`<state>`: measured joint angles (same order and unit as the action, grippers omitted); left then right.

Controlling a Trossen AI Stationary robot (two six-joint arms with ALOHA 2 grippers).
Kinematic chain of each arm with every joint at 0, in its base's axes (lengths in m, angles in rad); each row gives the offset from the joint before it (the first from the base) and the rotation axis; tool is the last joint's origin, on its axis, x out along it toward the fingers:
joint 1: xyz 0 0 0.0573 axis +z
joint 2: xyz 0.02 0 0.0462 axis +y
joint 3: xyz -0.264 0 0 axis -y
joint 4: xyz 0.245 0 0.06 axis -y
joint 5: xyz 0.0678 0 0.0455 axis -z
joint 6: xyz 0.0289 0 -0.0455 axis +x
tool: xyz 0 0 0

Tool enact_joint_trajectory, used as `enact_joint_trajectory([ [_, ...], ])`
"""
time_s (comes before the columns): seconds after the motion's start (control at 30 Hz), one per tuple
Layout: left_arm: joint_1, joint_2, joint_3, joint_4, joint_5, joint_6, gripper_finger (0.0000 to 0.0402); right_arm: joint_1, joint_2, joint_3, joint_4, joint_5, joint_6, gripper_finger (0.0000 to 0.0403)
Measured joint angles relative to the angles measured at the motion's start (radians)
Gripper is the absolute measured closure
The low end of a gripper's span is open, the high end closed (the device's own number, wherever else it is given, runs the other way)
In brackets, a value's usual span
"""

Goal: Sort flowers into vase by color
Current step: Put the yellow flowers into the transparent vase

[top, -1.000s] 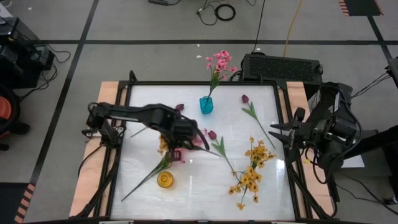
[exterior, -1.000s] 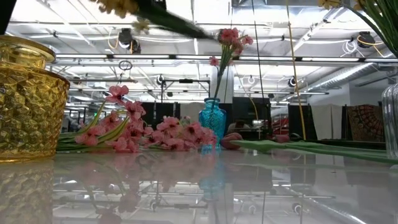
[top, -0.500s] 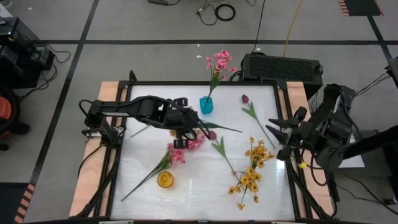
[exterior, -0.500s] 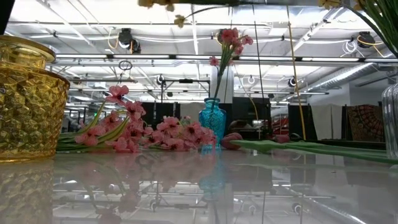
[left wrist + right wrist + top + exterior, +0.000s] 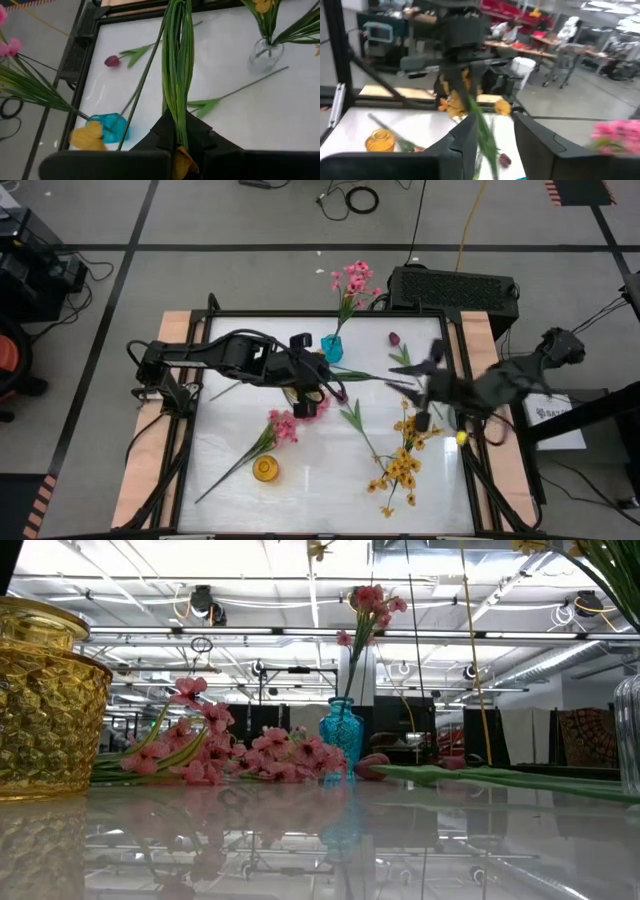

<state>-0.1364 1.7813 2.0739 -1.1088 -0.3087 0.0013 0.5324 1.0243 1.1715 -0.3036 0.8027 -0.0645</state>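
Observation:
My left gripper is over the table's middle, shut on a yellow flower whose long green leaves reach toward the table's right. My right gripper is at the free end of those leaves, open, with a finger on either side of the green stem; I see no touch. A blue vase at the far side holds pink flowers. A yellow vase stands near the front. Pink sprays and three tulips lie on the table. My left gripper pinches the yellow flower between its two fingers at the base of the leaves, right beside a yellow blossom. The leaves run on past the fingertips, along the fingers. The flower is lifted clear of the table, about level.
A clear glass vase with a yellow flower stands right of the middle. A black box sits beyond the far edge. The black frame runs around the white table top. Free room lies at the near middle.
My left gripper has risen from the pink sprays with the yellow flower and gone toward the blue vase, turning so the leaves point level toward the table's right. My right arm has swung in from the right edge to the free end of the leaves.

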Motion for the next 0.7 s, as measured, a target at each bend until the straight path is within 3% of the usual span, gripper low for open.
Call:
enact_joint_trajectory([
  [0.27, 0.000, 0.000, -0.004, 0.000, -0.046, -0.053, 0.0383, -0.180, 0.132, 0.046, -0.046, -0.178, 0.036, 0.0215],
  [0.47, 0.000, 0.009, -0.004, -0.001, -0.048, -0.075, 0.0383, -0.216, 0.241, 0.101, -0.098, -0.175, 0.003, 0.0197],
  [0.7, -0.004, 0.051, -0.006, -0.059, -0.048, -0.097, 0.0383, -0.243, 0.320, 0.110, -0.180, -0.095, -0.030, 0.0195],
])
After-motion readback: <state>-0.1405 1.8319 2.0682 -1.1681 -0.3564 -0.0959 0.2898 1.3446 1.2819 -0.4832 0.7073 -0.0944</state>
